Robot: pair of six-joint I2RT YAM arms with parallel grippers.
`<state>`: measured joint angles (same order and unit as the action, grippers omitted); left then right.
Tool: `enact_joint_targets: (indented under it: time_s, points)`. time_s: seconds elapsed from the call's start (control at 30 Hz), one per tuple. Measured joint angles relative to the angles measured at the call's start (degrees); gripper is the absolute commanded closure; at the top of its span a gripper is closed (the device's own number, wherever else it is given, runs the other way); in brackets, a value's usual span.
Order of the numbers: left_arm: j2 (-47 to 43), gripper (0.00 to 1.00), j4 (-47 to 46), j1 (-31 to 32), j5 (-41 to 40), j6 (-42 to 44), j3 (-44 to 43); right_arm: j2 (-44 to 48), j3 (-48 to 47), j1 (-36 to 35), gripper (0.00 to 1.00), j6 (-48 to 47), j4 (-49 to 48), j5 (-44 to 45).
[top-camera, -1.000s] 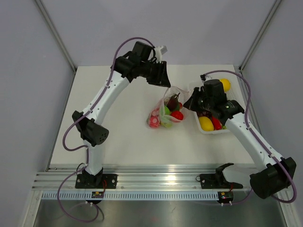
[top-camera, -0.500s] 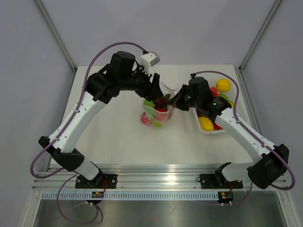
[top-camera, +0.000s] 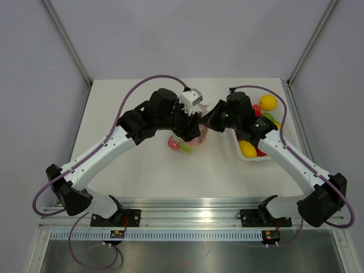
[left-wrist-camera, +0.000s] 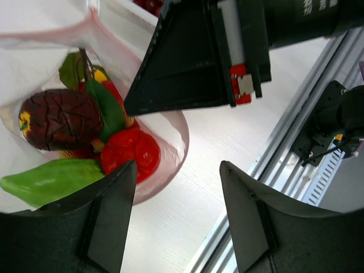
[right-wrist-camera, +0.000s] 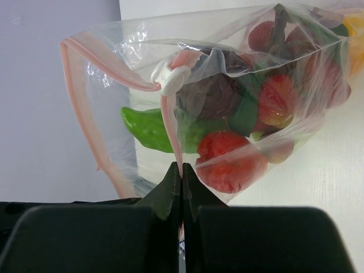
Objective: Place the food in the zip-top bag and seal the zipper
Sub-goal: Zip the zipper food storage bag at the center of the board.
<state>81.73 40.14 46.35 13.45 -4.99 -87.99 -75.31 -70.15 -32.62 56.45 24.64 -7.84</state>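
Note:
The clear zip-top bag [top-camera: 183,143] hangs between the two grippers at the table's middle, with several toy fruits and vegetables inside. In the right wrist view the bag [right-wrist-camera: 131,57] holds a red tomato [right-wrist-camera: 230,159], a green pepper [right-wrist-camera: 145,128] and a dark purple fruit [right-wrist-camera: 210,94]. My right gripper [right-wrist-camera: 182,168] is shut on the pink-red zipper [right-wrist-camera: 82,114] near its white slider [right-wrist-camera: 170,77]. My left gripper [left-wrist-camera: 177,165] is open and empty, just beside the bag [left-wrist-camera: 170,122], above the table. More food, a yellow lemon [top-camera: 247,149] among it, lies in the tray.
The white tray [top-camera: 250,158] stands at the right of the table under my right arm, with another yellow fruit [top-camera: 268,102] at its far end. My right gripper's black body [left-wrist-camera: 193,57] is close in front of my left wrist camera. The aluminium rail [top-camera: 193,216] runs along the near edge.
My left arm has swung nearer, and its gripper now sits low beside the bag. My right gripper has moved left to the bag and holds its mouth edge.

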Motion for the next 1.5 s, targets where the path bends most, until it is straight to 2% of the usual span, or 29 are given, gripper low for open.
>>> enact_joint_targets:
  time_s: [0.2,0.43,0.53,0.67,0.73,0.77,0.83,0.87,1.0,1.07,1.2,1.3,1.37,1.5]
  points:
    - [0.0,0.39,-3.4,0.7,-2.6,0.8,0.0,0.0,0.0,0.0,1.0,0.4,-0.4,-0.8]
    - [1.0,0.48,-4.3,0.8,-3.3,2.0,0.0,0.0,0.0,-0.1,1.0,0.7,-1.0,-1.2]
    - [2.4,0.59,-4.3,0.9,-2.8,2.0,0.2,0.0,0.0,-0.1,1.0,0.9,-1.2,-1.4]
    - [2.8,1.0,-4.6,1.1,-1.5,1.7,2.2,0.0,0.0,-0.1,1.0,1.0,-1.3,-2.0]
    - [2.8,1.0,-5.0,1.2,-1.2,2.1,2.8,-0.1,0.0,-0.1,0.93,0.9,-1.3,-2.6]
    - [2.8,1.0,-5.1,1.2,-1.2,2.1,3.0,-0.2,0.0,-0.1,0.78,0.7,-1.2,-3.0]
    - [2.8,1.0,-5.1,1.2,-1.2,2.1,3.3,-0.5,-0.4,-0.1,0.64,-0.3,-1.2,-3.9]
    - [2.8,1.0,-5.1,1.2,-1.1,2.1,3.4,-0.5,-0.9,-0.1,0.46,-1.4,-1.1,-4.3]
    - [1.3,1.0,-5.6,0.4,0.3,2.2,5.2,0.6,-3.6,-0.2,0.19,-8.5,1.1,-5.1]
    - [0.0,1.0,-5.5,-1.0,2.8,2.5,6.3,2.4,-4.2,-0.2,0.17,-13.8,2.6,-4.6]
    - [-2.3,1.0,-5.7,-4.3,8.0,3.0,7.8,9.6,-2.6,-0.2,0.2,-28.5,3.2,-2.1]
    - [-3.6,1.0,-5.7,-6.2,10.7,3.4,8.5,16.6,3.9,-0.1,0.16,-40.2,-1.3,-1.1]
    - [-4.1,1.0,-5.6,-6.9,12.0,3.6,8.9,19.9,9.3,0.7,0.1,-47.7,-4.4,-1.0]
    - [-5.0,1.0,-5.1,-8.2,13.9,4.6,9.5,19.5,15.0,4.9,0.14,-58.3,-8.0,-5.9]
